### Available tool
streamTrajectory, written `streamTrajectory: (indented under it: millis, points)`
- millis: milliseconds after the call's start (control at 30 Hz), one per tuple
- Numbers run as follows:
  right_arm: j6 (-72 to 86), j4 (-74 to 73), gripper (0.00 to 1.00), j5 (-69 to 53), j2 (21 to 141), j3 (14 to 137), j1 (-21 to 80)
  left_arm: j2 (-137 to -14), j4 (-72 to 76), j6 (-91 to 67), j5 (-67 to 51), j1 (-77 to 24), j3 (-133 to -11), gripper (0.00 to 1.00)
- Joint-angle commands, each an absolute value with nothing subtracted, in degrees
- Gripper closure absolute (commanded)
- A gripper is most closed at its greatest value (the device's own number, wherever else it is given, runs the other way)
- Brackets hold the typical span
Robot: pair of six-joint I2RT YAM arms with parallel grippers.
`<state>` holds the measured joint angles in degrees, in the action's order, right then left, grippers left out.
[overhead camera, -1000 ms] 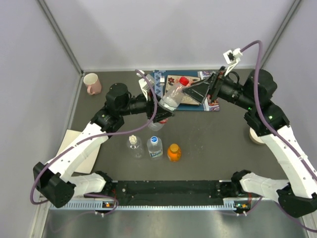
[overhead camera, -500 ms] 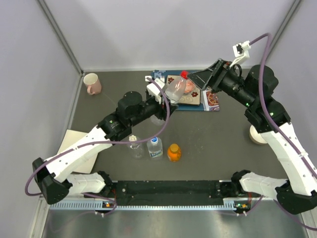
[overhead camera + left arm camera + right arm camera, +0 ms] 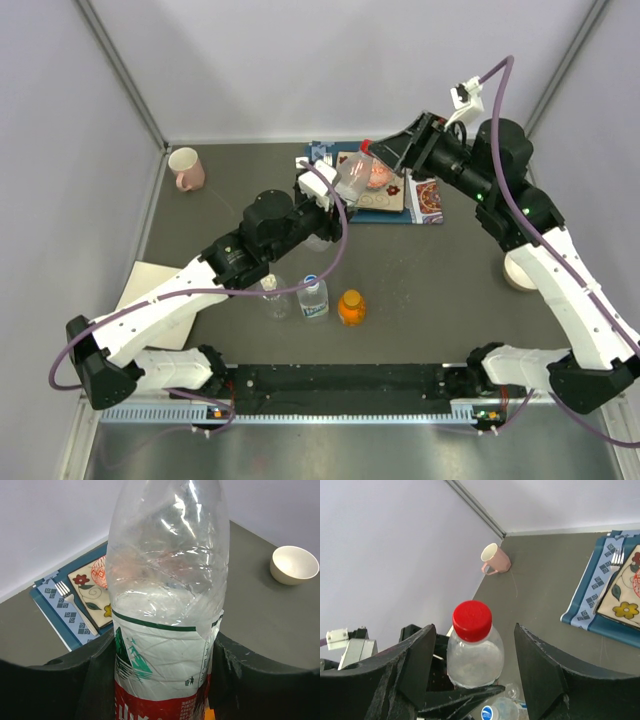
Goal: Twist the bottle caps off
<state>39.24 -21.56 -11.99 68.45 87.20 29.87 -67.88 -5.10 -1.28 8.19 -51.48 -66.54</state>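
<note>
Two right claw (image 3: 472,629) fingers (image 3: 415,665) flank the red cap (image 3: 472,619); left claw (image 3: 162,660) grips bottle (image 3: 167,580).

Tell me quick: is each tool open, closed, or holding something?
Left tool: closed on the red-label bottle.
Right tool: open, straddling the red cap without touching it.

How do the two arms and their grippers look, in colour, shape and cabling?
The left arm and the right arm both have white link shells with black joint housings, and a purple cable loops along each. The left gripper and the right gripper have broad, matte black, wedge-shaped fingers. A small white connector sits on the right arm's cable.
</note>
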Motion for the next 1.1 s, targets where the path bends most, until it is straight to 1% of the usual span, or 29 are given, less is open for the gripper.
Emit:
streamTrajectory:
  millis: [0,100,133,167,400,500,533,667,700,733,800,900,1000,1033,1067]
  points:
    - [39.55,-19.95,0.37,-11.60,69.96,91.05,30.50,-67.06,-1.93,-0.44,9.23,-52.21,-67.06,0.57]
    - [39.55,-19.51,0.41,-11.60,70.66,91.14,30.85,-67.06,-1.93,-0.44,9.23,-52.38,-66.88,0.57]
    - [39.55,-19.34,0.47,-11.78,70.93,91.14,30.94,-66.97,-1.93,-0.44,9.23,-52.47,-66.71,0.57]
    - [39.46,-19.16,0.48,-11.86,71.10,91.14,31.02,-66.89,-1.85,-0.44,9.32,-52.38,-66.71,0.57]
    - [39.20,-18.81,0.53,-11.87,71.72,90.18,31.55,-67.24,-1.76,0.97,9.14,-52.47,-66.53,0.57]
    - [39.02,-18.55,0.61,-11.61,71.81,89.74,31.64,-67.24,-1.58,1.05,8.96,-52.47,-66.36,0.57]
    - [38.94,-18.63,0.65,-11.51,71.81,89.39,31.55,-67.24,-1.58,0.88,8.88,-52.56,-66.36,0.57]
    - [38.85,-18.11,0.67,-11.25,71.98,88.77,31.64,-67.15,-1.23,0.88,8.44,-52.65,-66.01,0.57]
    - [38.85,-17.67,0.69,-11.34,71.90,88.68,31.64,-67.06,-1.40,0.88,8.18,-52.56,-65.92,0.57]
    - [38.67,-17.58,0.82,-11.42,71.98,88.51,31.73,-66.97,-1.32,0.79,8.09,-52.56,-65.92,0.58]
    - [38.24,-17.58,0.99,-11.60,71.98,88.33,31.64,-66.54,-1.32,0.88,7.04,-52.56,-65.83,0.59]
    - [35.43,-16.79,1.00,-14.92,71.54,88.42,31.64,-65.14,-1.14,0.62,4.05,-52.56,-65.31,0.59]
    - [30.42,-15.56,1.00,-18.18,69.79,87.37,31.64,-63.46,-0.53,0.18,-6.12,-52.47,-64.08,0.56]
    - [28.23,-15.38,1.00,-19.24,68.65,86.49,31.64,-63.02,1.13,0.18,-11.37,-52.38,-63.99,0.56]
    - [27.17,-15.29,1.00,-20.21,68.12,86.22,31.55,-62.84,1.06,-0.35,-13.95,-52.38,-63.98,0.57]
